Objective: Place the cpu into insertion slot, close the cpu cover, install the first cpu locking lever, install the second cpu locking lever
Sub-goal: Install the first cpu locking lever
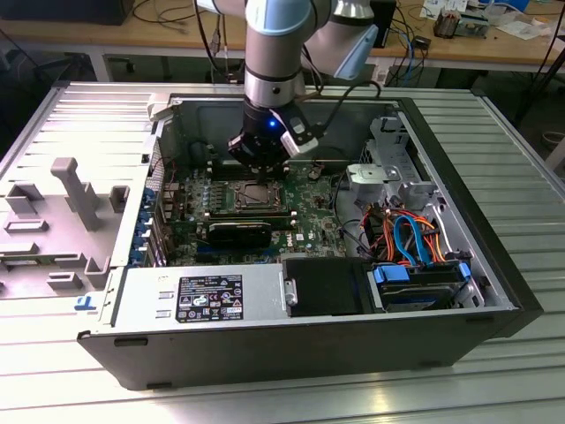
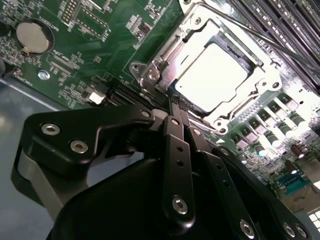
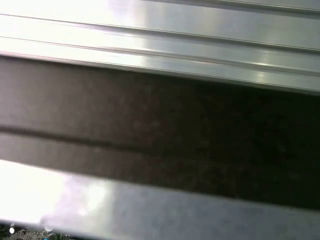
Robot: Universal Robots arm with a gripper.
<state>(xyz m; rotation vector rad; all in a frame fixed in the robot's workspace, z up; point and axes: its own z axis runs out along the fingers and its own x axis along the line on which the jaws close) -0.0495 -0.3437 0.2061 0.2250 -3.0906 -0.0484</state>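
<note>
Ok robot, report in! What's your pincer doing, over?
Pincer shut, tips at edge of the socket. Cpu seated, cpu cover down over it. Capacitors stand close beside.

A ribbed aluminium bench (image 1: 353, 397) lies under bright light, and behind it a long wooden bench (image 1: 88, 37) carries loose cables (image 1: 410, 40).

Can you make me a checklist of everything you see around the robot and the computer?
Surface: ribbed metal table, with an open computer case lying on it.
Job's things: cpu sits on the motherboard; cpu cover lies flat around it.
Clutter: grey plastic part on the exterior view's left.
Grippers: the gripper is shut, tips beside a corner of the cpu cover.
Cables: orange and blue cables inside the case.
Surroundings: wooden benches behind.
</note>
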